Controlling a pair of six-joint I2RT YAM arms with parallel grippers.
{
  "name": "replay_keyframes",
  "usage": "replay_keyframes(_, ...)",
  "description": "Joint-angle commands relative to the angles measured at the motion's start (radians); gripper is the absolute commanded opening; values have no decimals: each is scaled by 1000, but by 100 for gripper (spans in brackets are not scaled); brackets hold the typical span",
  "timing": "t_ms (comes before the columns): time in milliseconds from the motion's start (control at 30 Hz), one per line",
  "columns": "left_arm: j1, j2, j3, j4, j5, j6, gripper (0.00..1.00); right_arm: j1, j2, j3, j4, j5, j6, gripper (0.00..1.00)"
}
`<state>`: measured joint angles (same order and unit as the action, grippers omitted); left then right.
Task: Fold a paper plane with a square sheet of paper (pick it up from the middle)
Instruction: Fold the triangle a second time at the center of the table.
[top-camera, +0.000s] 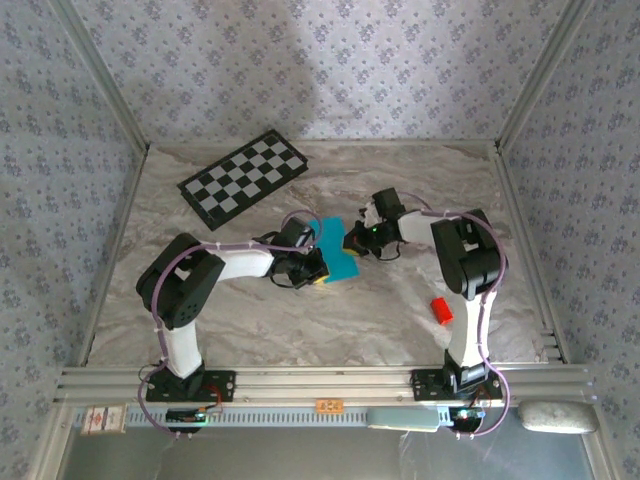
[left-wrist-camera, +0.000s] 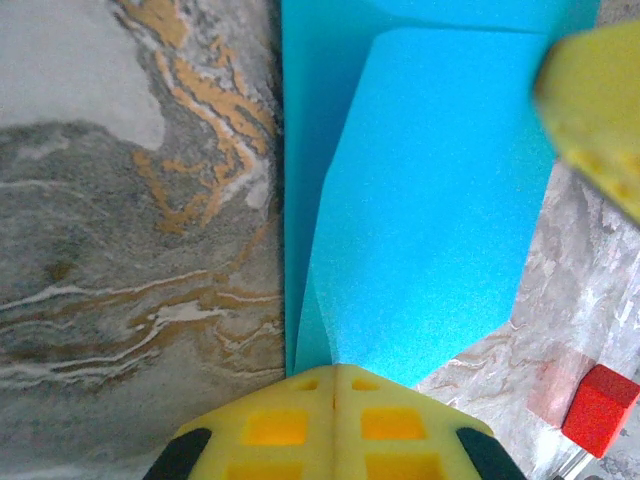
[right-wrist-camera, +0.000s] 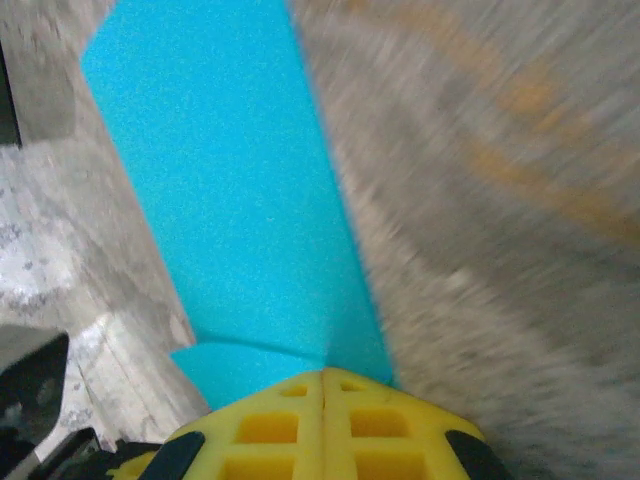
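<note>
The square sheet of paper (top-camera: 338, 255) is bright cyan and lies folded over itself at the middle of the marble table, between my two grippers. My left gripper (top-camera: 322, 275) is at its near left edge. In the left wrist view its yellow fingers (left-wrist-camera: 335, 375) are shut, with a raised flap of the paper (left-wrist-camera: 430, 180) running into their tip. My right gripper (top-camera: 352, 240) is at the paper's far right edge. The blurred right wrist view shows it (right-wrist-camera: 322, 375) shut where a crease of the paper (right-wrist-camera: 240, 180) meets its tip.
A black-and-white checkered board (top-camera: 245, 175) lies at the back left. A small red block (top-camera: 441, 310) sits on the table beside the right arm and shows again (left-wrist-camera: 600, 408) past the paper's corner. Metal frame rails edge the table.
</note>
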<state>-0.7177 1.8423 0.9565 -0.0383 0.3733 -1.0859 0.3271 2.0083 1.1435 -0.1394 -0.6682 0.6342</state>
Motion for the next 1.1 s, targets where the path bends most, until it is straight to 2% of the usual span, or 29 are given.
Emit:
replay_keyframes(0,-2,74,-42,-207,-20,2,0,-61,51,39,-61,178,-47,2)
replay_keyframes(267,-2,51,3,-231,-26,53,0,-61,-24,91,-57,169,-64,2)
replay_keyframes(433,0,26,55,-276,-24,134,0,-37,-163,8,-36,151,-84,3)
replay_keyframes(533,1,18,79,-306,-20,187,0,1,-190,-37,-54,127,-93,3)
replay_keyframes(867,8,-2,132,-298,23,258,0,86,-134,-110,-23,59,-59,2)
replay_keyframes(1067,8,-26,146,-250,58,255,1,82,-99,-106,-52,109,-61,2)
